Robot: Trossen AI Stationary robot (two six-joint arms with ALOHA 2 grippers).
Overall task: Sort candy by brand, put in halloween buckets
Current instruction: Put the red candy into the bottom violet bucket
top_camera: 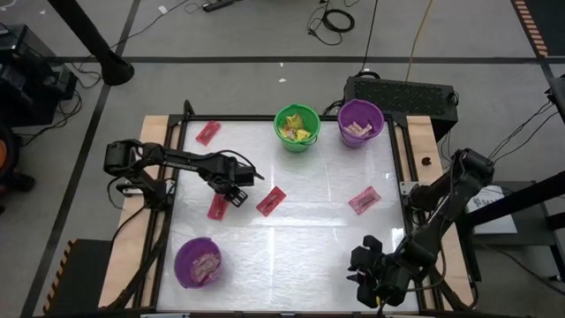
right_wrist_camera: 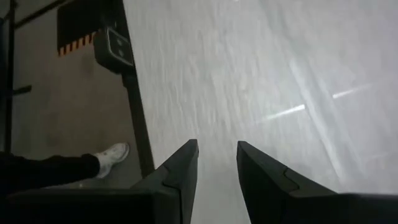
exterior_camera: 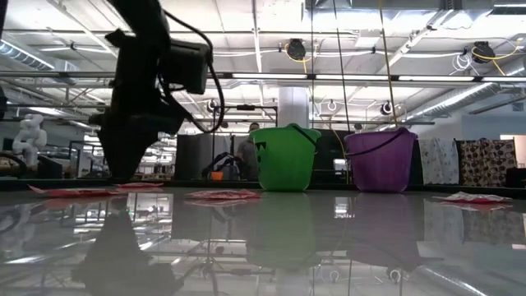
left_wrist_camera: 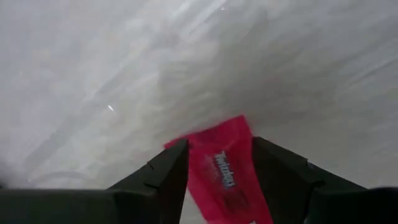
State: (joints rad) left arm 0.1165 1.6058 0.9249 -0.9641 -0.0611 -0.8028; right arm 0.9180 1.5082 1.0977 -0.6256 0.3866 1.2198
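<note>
The left end effector [left_wrist_camera: 219, 163] sits low over the counter [top_camera: 309, 238], fingers apart on either side of a red packet [left_wrist_camera: 225, 171] at the counter's left middle. The right end effector [right_wrist_camera: 216, 163] waits at the near right corner, fingers apart. A green bucket [top_camera: 297, 128] and a purple bucket [top_camera: 360, 123] stand at the far edge, and another purple bucket [top_camera: 197, 262] stands near left.

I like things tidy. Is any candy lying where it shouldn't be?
Yes. Four flat red packets lie loose on the white table, not in buckets.
</note>
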